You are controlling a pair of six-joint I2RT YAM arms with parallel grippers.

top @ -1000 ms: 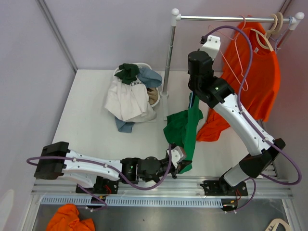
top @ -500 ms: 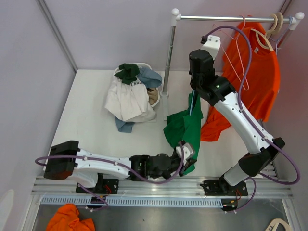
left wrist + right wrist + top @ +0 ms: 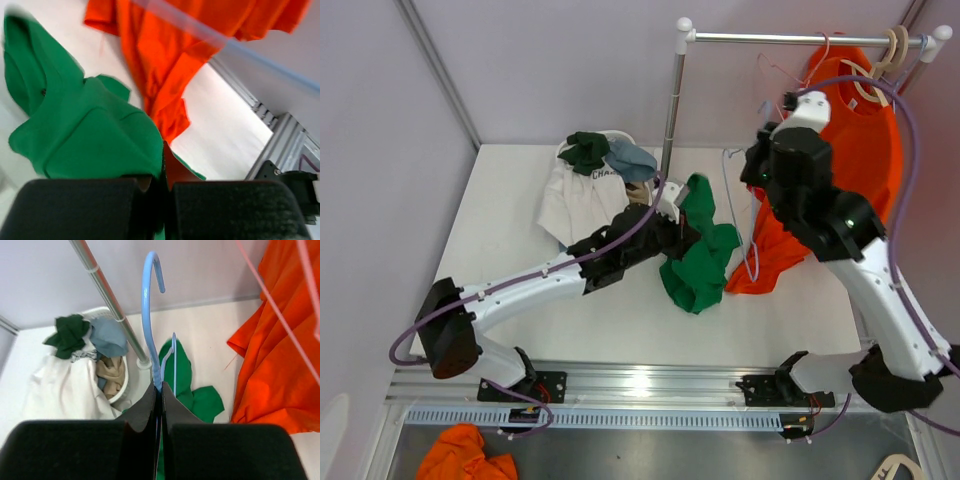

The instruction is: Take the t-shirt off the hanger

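From above, a white laundry basket [image 3: 582, 150] at the far left of the white table [image 3: 510, 290] is heaped over its rim: a dark green garment [image 3: 586, 150], a blue-grey one [image 3: 632, 160] and a large white shirt [image 3: 582, 212] that spills onto the tabletop. The green t-shirt [image 3: 702, 262] lies crumpled mid-table, its top edge lifted where the left gripper [image 3: 680, 215] bites it with jaws closed on the cloth. The near half of the table is open, but the far right is crowded by the chrome upright pole [image 3: 670, 115], the rail [image 3: 800, 38] and a hanging orange t-shirt [image 3: 865, 150]. The right gripper [image 3: 752, 172] hangs above, with the thin pale-blue hanger [image 3: 748, 250] dangling bare from it, beside the green shirt rather than inside it. At the left wrist, the black fingers [image 3: 80, 210] are pressed together on a fold of the soft, matte green t-shirt [image 3: 85, 135]; beyond it lie the orange t-shirt [image 3: 165, 55], bare table [image 3: 225, 125] and the aluminium frame [image 3: 280, 145] at its edge. At the right wrist, the gripper [image 3: 159, 400] is shut tight on the neck of the smooth plastic hanger [image 3: 148, 315], with its hook curling upward. Below sit the basket [image 3: 122, 382] — dark green [image 3: 67, 332], blue-grey [image 3: 107, 335] and tan [image 3: 112, 371] pieces inside — the pole [image 3: 112, 305], the green t-shirt [image 3: 185, 377] bunched up and partly lifted, and the orange cloth [image 3: 280, 370] crossed by a thin pink wire hanger [image 3: 280, 315].
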